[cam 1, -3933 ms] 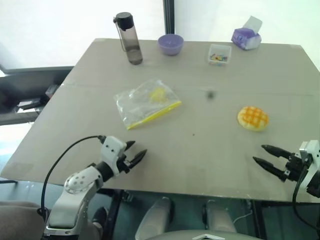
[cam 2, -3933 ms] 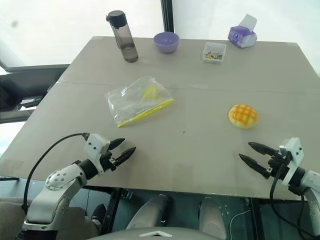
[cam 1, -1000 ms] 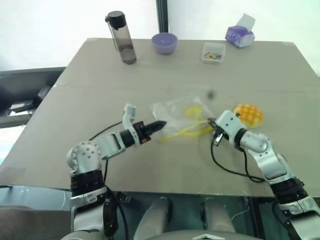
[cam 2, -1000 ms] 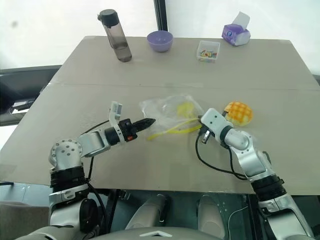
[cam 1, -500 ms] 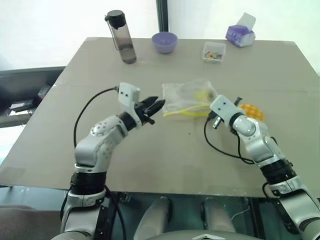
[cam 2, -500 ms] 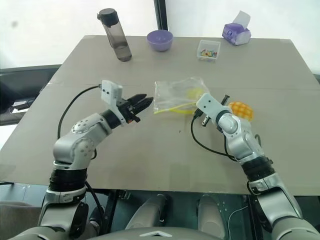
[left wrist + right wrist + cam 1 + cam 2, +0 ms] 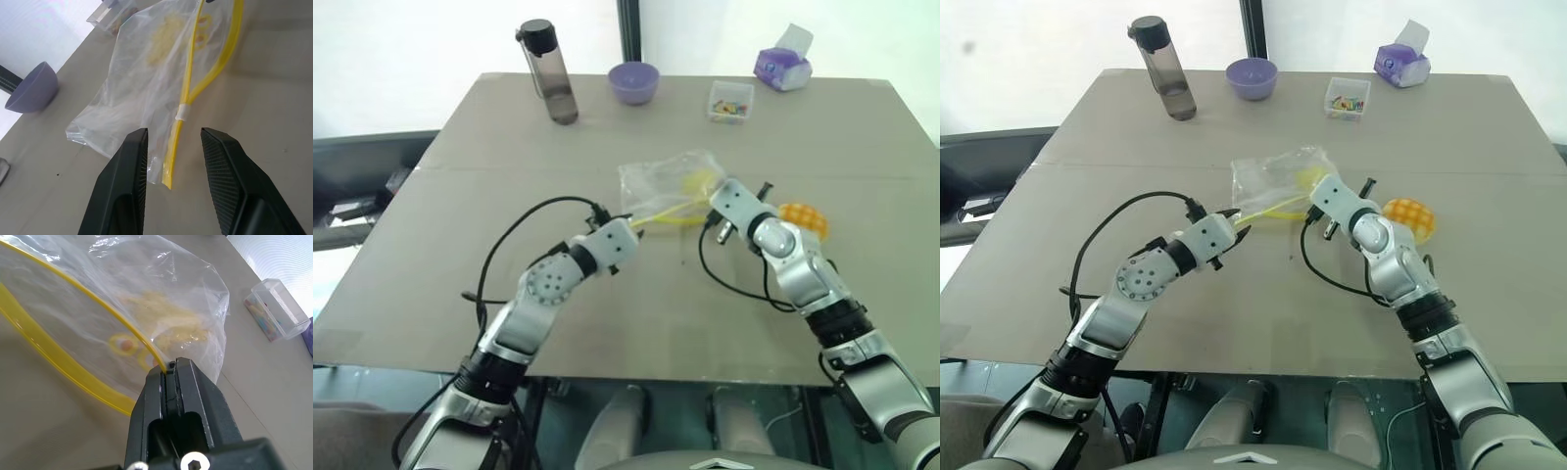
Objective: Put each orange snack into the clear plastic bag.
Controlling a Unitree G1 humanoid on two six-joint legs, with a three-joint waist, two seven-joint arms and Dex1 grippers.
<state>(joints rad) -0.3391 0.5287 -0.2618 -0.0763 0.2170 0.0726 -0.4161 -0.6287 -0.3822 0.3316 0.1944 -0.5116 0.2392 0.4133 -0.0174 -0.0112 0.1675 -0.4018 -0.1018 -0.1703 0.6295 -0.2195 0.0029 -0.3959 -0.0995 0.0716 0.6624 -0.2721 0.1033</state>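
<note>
The worktop (image 7: 460,294) is lying broad and mostly bare, with the clutter lined up along its far edge at twelve o'clock and plenty of free room toward the robot. In the middle, the clear plastic bag (image 7: 661,186) is stretching crosswise, its yellow strip running from about eight o'clock up toward two o'clock. The right gripper (image 7: 168,369) is pinching one lip of that strip, fingers clamped together on it. The left gripper (image 7: 171,161) is pointing at the strip's other end with its fingers apart, the end of the strip sitting between them but not yet caught. The orange snack (image 7: 803,219) is resting on the worktop at three o'clock from the bag, just behind the right forearm, so the right arm is much the nearer. I reckon the left needs to close on the strip before the mouth can be spread.
</note>
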